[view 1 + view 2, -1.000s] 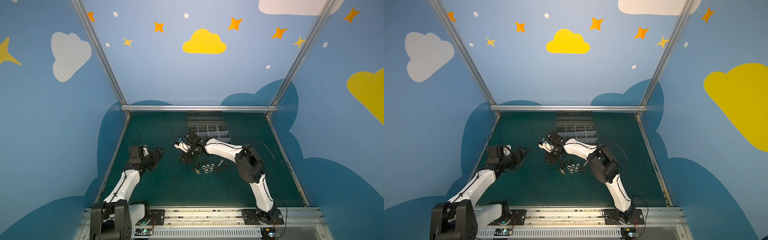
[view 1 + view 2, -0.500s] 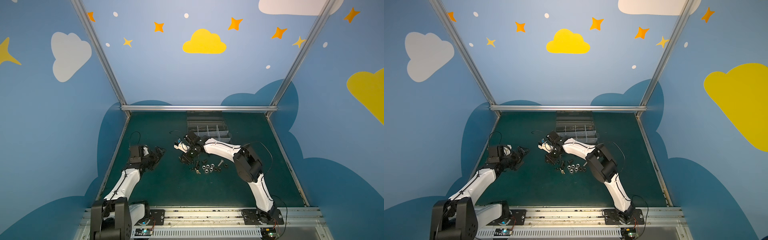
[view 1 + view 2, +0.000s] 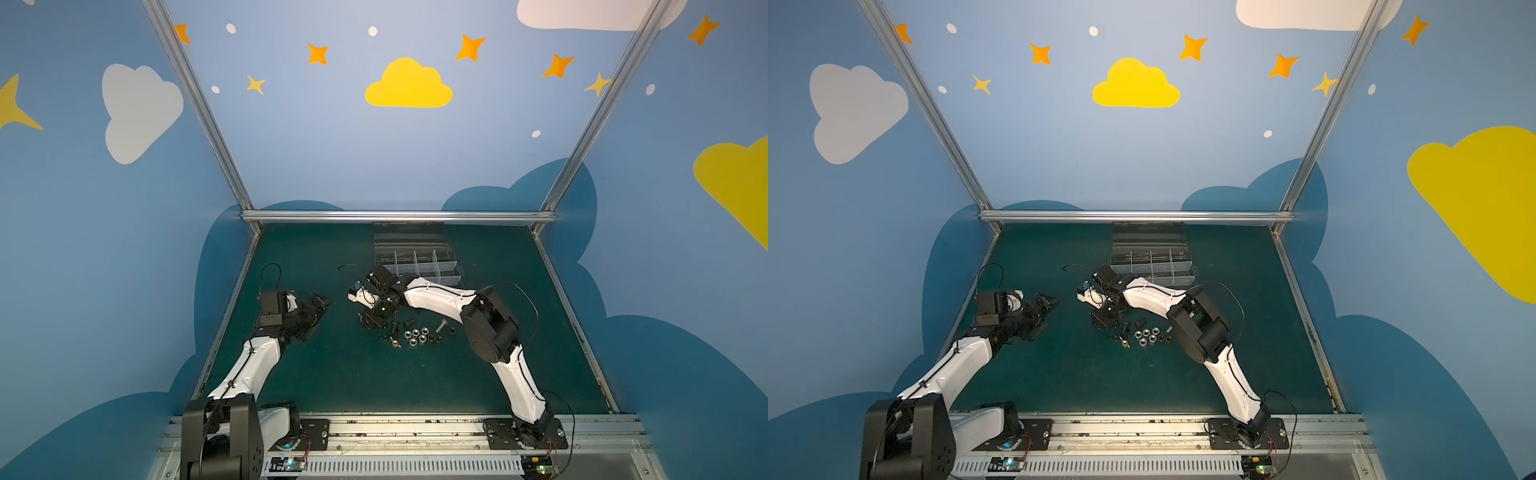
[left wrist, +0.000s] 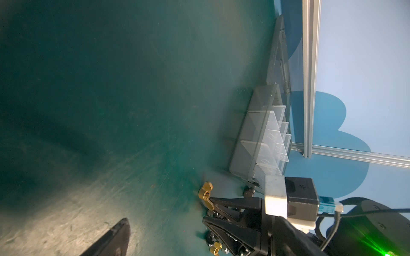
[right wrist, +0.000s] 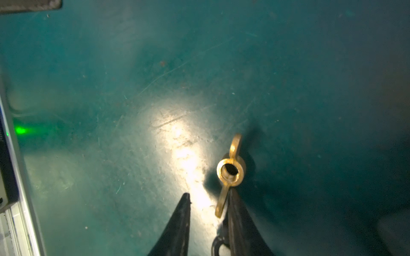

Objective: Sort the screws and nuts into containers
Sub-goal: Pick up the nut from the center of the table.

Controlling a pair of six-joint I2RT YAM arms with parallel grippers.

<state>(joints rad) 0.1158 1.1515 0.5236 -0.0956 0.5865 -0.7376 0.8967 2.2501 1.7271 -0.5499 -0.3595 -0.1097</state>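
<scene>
In a top view, hex nuts [image 3: 417, 335] are lying at 3 o'clock of the right gripper [image 3: 369, 324], the left gripper [image 3: 318, 312] gaping at 9 o'clock. In the right wrist view, unclenched jaws are flanking one wing of the brass wing nut [image 5: 230, 170] lying on the mat [image 5: 133, 88], long axis in line with the fingers [image 5: 177, 223].

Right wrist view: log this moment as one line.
right tool: open, one wing of brass wing nut between fingertips | left tool: open, empty | hex nuts: loose on mat | organiser box: lid open

White arm links [image 3: 432, 297], black joints [image 3: 490, 328], thin black cables [image 4: 333, 230], tapered black fingers [image 5: 177, 226]
</scene>
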